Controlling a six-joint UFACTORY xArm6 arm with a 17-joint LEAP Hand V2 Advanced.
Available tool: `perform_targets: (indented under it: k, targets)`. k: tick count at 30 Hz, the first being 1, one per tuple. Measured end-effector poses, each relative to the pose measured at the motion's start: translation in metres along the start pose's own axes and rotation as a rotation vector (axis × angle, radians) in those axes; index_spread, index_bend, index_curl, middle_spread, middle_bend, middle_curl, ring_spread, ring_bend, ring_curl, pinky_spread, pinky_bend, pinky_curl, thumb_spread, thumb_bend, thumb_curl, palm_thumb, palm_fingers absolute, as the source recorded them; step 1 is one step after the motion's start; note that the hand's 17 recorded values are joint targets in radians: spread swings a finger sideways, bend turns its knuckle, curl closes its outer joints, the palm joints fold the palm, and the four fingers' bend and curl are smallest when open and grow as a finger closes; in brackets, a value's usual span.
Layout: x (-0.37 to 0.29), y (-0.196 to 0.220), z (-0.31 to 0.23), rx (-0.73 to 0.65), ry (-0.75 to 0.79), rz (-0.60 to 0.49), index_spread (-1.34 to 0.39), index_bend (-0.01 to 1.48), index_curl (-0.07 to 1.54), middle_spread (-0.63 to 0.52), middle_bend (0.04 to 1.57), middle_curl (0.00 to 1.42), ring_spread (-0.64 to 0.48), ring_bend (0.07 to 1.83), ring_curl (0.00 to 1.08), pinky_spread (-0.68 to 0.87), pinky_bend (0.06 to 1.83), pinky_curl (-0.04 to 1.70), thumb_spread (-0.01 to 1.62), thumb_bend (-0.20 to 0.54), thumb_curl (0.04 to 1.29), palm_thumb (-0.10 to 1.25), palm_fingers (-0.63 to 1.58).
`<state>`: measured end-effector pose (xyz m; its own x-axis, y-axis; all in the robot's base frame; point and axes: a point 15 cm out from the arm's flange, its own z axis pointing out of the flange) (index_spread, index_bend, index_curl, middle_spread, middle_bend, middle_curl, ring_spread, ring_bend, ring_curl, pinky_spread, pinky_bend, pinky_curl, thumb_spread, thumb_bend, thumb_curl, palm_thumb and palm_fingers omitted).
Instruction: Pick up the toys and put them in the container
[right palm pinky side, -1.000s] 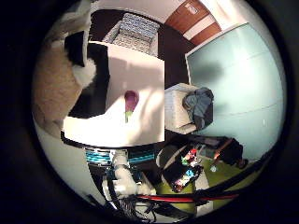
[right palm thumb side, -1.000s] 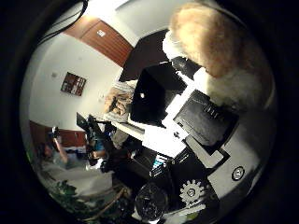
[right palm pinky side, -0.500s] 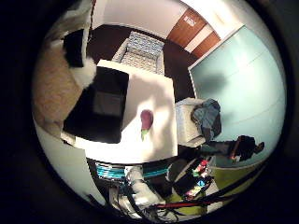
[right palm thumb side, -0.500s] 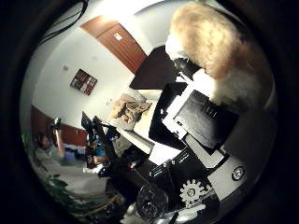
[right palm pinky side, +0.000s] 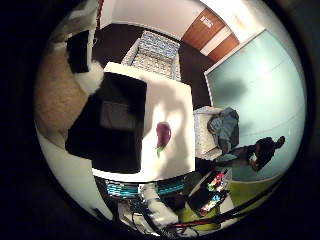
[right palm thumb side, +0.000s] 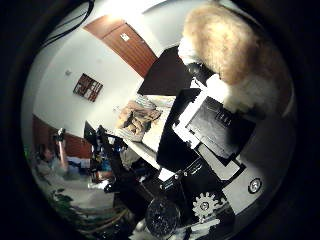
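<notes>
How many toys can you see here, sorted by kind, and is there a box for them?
Furry tan and white plush toy, held close against the robot hand: 1
Purple eggplant toy, lying on the white table: 1
Black container, on the table beside the eggplant: 1
Total: 2 toys and 1 container, 3 things.

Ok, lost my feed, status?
Hand shut on plush toy, high over table. Eggplant toy left there beside black container. Nothing blocking.

You have the container on the table, the eggplant toy just beside it on the tabletop, and what looks like a plush toy against the hand.
</notes>
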<state>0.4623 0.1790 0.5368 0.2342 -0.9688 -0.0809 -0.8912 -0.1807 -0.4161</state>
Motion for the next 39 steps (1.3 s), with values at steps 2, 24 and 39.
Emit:
perform_targets:
  k: [2,24,39]
  targets:
    - [0.001,-0.001,0.006,-0.008,0.003,0.001,-0.24,1.06,0.92,-0.17,1.26,0.89,-0.27,1.25,0.89,-0.26,1.09,1.17,0.75,-0.028,0.85,0.99,1.08]
    - [0.006,0.011,0.016,-0.072,0.006,-0.044,-0.45,0.17,0.38,0.02,0.27,0.36,0.21,0.54,0.32,0.55,0.67,0.64,1.09,-0.027,0.35,0.52,0.08]
    - [0.059,0.025,-0.005,-0.093,0.056,0.009,-0.4,0.17,0.3,0.03,0.23,0.33,0.22,0.45,0.24,0.56,0.58,0.45,1.09,-0.023,0.32,0.51,0.19]
